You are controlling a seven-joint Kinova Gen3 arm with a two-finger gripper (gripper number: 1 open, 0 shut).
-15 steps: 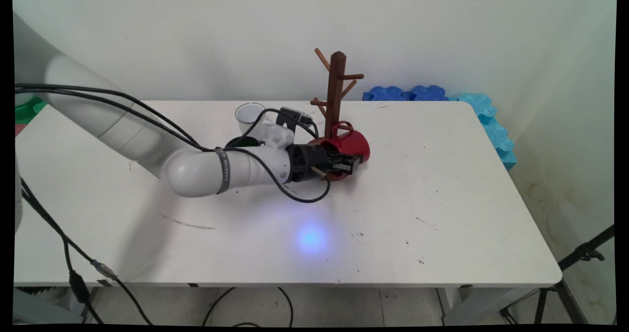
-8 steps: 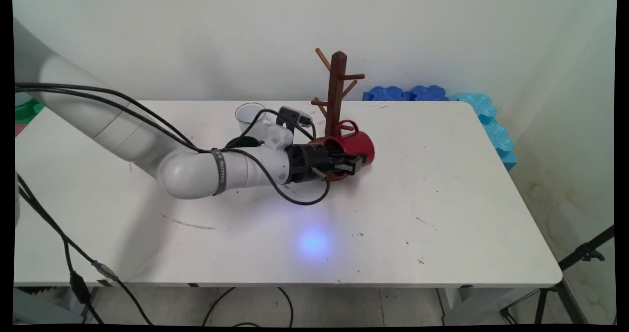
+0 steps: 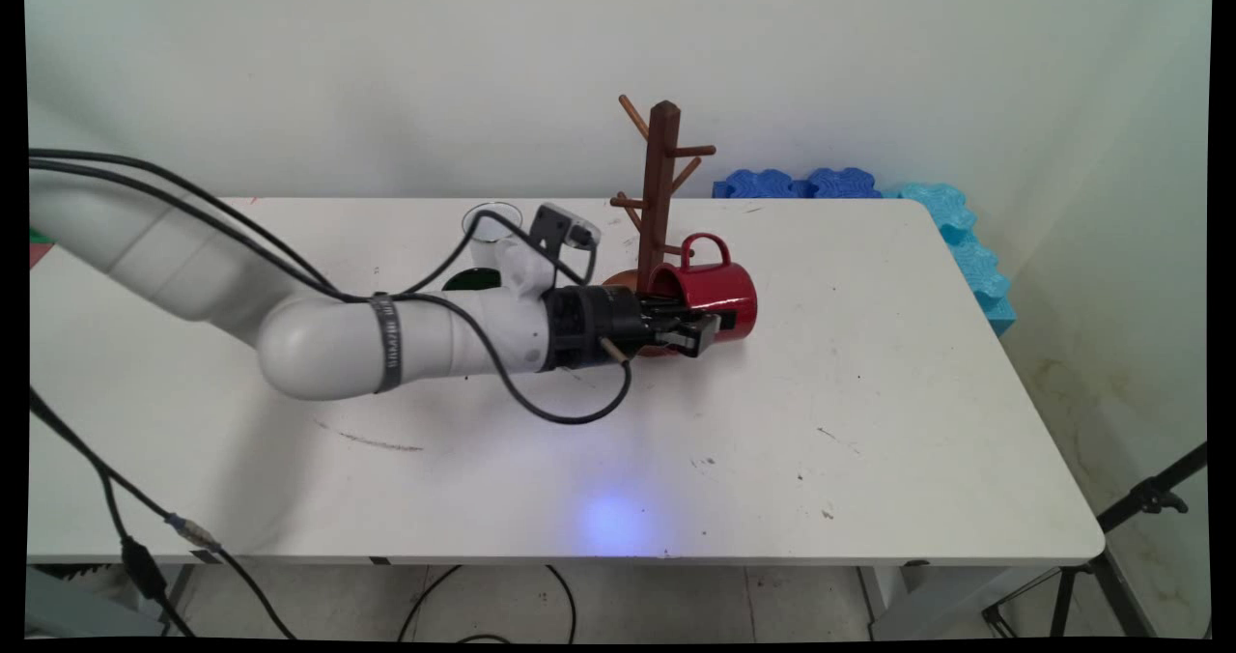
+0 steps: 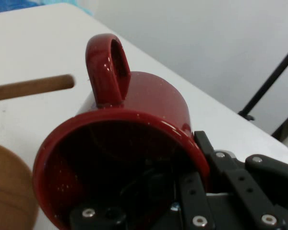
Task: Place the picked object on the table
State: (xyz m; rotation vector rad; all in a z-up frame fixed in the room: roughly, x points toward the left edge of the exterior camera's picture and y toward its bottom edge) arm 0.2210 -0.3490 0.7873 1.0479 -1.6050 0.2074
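The gripper (image 3: pixel 710 327) has its fingers clamped on the rim of a red mug (image 3: pixel 716 288), one finger inside. The mug is held sideways, handle up, just right of the wooden mug tree (image 3: pixel 659 184), above the white bench (image 3: pixel 869 392).

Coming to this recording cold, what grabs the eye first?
The red mug held sideways above the table, handle up, with the black tool clamped on its rim, one finger inside. Right behind it stands the brown wooden mug tree, and a clear cup sits further left, beyond the arm.
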